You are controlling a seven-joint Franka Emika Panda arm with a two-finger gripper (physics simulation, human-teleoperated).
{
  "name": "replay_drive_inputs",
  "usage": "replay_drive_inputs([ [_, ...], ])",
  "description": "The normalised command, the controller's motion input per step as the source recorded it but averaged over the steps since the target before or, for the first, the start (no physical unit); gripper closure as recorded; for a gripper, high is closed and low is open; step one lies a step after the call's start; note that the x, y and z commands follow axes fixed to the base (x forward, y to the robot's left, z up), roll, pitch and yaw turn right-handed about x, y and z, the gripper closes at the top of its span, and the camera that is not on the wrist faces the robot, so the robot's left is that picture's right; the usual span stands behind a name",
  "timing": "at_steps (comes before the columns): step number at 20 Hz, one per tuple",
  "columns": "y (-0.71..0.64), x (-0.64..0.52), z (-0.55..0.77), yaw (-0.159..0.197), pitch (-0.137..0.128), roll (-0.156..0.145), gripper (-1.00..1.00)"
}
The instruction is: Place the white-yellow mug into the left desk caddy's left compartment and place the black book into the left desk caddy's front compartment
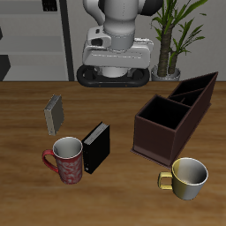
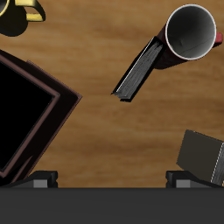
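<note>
Your end effector hangs high over the far part of the counter, well clear of everything on it, and its fingers grip nothing; I cannot tell how far apart they stand, since the wrist view shows only their dark bases. The white-yellow mug stands upright near the counter's front edge, just in front of the left desk caddy, apart from it. The caddy lies at a slant with its big square section farthest from you. The black book stands on edge in the middle, touching or almost touching the red patterned mug. A smaller grey book stands farther back from those two. In the wrist view the black book leans beside the red mug's rim
</note>
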Motion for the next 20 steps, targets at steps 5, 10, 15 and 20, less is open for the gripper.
replay_drive_inputs([
  [5, 0.01, 0.38, 0.15, 0.003, -0.035, -0.034, -1.0],
  [10, 0.08, 0.56, 0.06, -0.025, -0.021, -0.028, -1.0],
  [15, 0.2, 0.5, -0.02, -0.047, -0.003, -0.015, -1.0],
  [20, 0.34, 0.46, -0.02, -0.04, -0.022, 0.001, -1.0],
])
